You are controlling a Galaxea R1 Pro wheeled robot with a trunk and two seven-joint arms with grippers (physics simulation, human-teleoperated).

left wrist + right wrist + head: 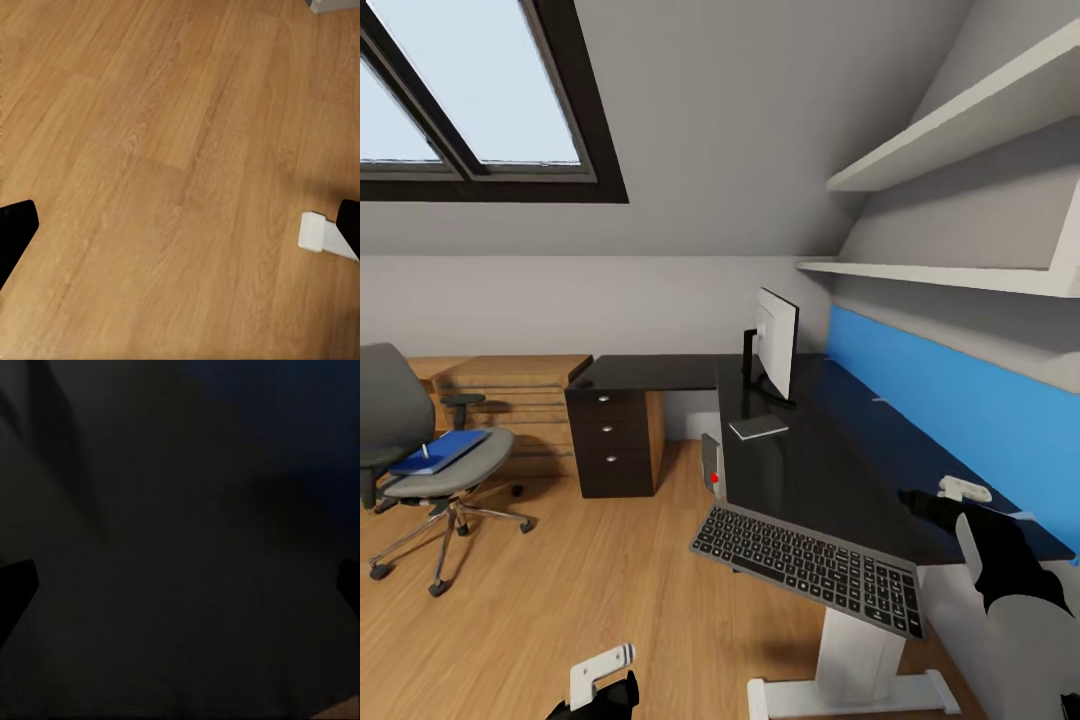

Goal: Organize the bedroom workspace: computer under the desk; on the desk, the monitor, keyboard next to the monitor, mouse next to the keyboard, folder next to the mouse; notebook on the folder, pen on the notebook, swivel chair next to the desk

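At the near desk [830, 470] corner, the keyboard [810, 568] overhangs, its long axis along the front edge.
The left gripper [180, 225] hangs spread over wood floor [165, 150]; the right gripper [180, 585], fingertips apart, faces the glossy top. Farther back lie what may be the notebook [758, 428], the computer [711, 468] underneath, then the monitor [774, 342]. The swivel chair [420, 450] holds the folder [440, 450].

The computer [711, 470] is mostly hidden behind the desk [810, 460] edge, and the swivel chair [420, 450] is cut off.
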